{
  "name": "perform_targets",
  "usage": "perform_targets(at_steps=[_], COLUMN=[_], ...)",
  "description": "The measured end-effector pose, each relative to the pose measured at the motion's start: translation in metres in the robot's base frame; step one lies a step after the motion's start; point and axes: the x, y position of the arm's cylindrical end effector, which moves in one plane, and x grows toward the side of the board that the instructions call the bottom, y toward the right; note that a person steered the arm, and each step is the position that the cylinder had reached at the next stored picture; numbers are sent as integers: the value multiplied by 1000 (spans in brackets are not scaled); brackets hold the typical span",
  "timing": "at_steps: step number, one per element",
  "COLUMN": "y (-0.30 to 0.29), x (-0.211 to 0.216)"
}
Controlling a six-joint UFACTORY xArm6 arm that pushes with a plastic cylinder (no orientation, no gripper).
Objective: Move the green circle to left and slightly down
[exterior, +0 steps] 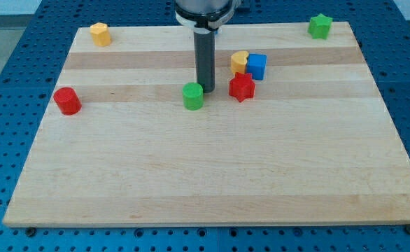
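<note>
The green circle (pixel 193 96) is a short round block on the wooden board (pixel 212 168), a little left of the board's middle in the upper half. My tip (pixel 206 89) stands at its upper right edge, touching or nearly touching it. The dark rod rises from there to the view's top. A red star (pixel 241 87) lies to the right of the tip, apart from it.
A yellow block (pixel 239 61) and a blue cube (pixel 257 66) sit above the red star. A red cylinder (pixel 68 101) is at the left edge. A yellow block (pixel 100 33) is at top left, a green star (pixel 320 26) at top right.
</note>
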Motion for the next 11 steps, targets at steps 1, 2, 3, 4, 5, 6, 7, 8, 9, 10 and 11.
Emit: perform_targets(at_steps=[1,2,3,4,5,6,7,8,9,10,11], y=[-18,-34,-69,-82,-83,-83,-77,-61,-29,-7,-30], x=[2,2,4,15,34,61,83,108,132,128,114])
